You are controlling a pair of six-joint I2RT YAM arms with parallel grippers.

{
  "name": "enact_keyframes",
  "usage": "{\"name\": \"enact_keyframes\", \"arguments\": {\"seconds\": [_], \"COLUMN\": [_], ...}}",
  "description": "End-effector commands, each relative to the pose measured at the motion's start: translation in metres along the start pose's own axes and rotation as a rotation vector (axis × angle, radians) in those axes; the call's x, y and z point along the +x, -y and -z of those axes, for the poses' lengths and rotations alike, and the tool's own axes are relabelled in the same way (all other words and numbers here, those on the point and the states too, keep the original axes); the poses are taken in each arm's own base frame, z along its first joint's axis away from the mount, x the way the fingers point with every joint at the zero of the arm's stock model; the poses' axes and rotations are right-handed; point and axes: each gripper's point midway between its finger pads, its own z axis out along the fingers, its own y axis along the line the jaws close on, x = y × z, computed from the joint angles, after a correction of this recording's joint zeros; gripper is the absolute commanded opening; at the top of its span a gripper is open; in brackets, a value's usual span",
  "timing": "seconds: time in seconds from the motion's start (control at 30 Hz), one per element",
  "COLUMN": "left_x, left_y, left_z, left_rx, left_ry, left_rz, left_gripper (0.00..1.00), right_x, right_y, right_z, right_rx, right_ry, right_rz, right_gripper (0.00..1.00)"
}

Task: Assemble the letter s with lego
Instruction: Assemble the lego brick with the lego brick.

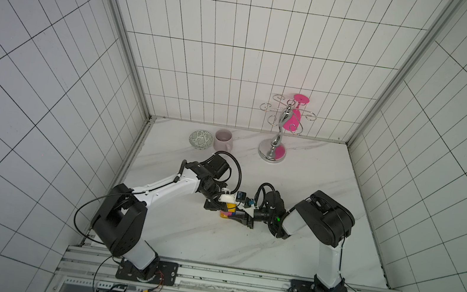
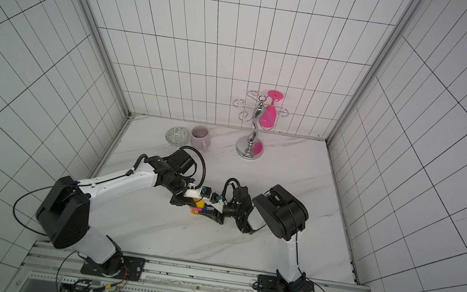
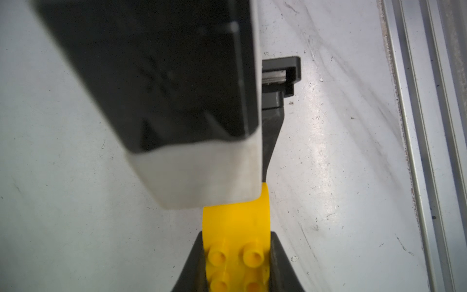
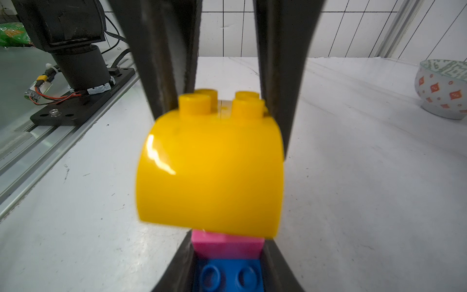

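The left gripper [image 1: 218,207] and right gripper [image 1: 237,216] meet around the lego [image 1: 230,206] mid-way across the table [image 1: 274,245].

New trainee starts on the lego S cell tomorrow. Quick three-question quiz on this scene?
1. True or false: the left hand is empty.
2. What stands right beside the bowl? A mug, B kettle, C spoon.
3. Fill in: the right hand is shut on the pink brick and the ___ brick.
Key: 1 false, it grips the yellow brick; 2 A; 3 blue brick.
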Motion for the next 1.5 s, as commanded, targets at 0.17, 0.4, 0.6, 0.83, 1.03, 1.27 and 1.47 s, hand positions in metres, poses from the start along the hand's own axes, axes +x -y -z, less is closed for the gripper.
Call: {"name": "enact_keyframes", "arguments": {"seconds": [0.17,0.4,0.6,0.83,1.03,1.27,1.47], "left_x": [-0.005,-0.001,0.002,0.006,0.007,0.006,0.009], "left_y": [0.011,0.013,0.017,0.019,0.021,0.024,0.026], "left_z": [-0.013,-0.019,-0.024,-0.031,-0.034,-0.036,-0.037], "left_rx": [0.075,0.094,0.115,0.131,0.146,0.16,0.162], "left_ry": [-0.009,-0.03,-0.055,-0.078,-0.082,-0.071,-0.079], "left_rz": [-0.019,-0.021,-0.027,-0.032,-0.024,-0.018,-0.024], "left_gripper": [0.14,0.14,0.14,0.14,0.14,0.14,0.14], "right_x": [0.006,0.007,0.008,0.008,0.009,0.01,0.01], "right_y": [0.003,0.003,0.004,0.004,0.004,0.004,0.004], "right_z": [-0.004,-0.004,-0.004,-0.004,-0.004,-0.005,-0.005], "right_rx": [0.013,0.012,0.015,0.016,0.018,0.018,0.022], "right_ry": [-0.017,-0.018,-0.021,-0.022,-0.023,-0.024,-0.025], "right_rz": [-0.006,-0.007,-0.007,-0.005,-0.004,-0.001,-0.001], "right_gripper": [0.16,0.16,0.16,0.16,0.16,0.15,0.15]}}
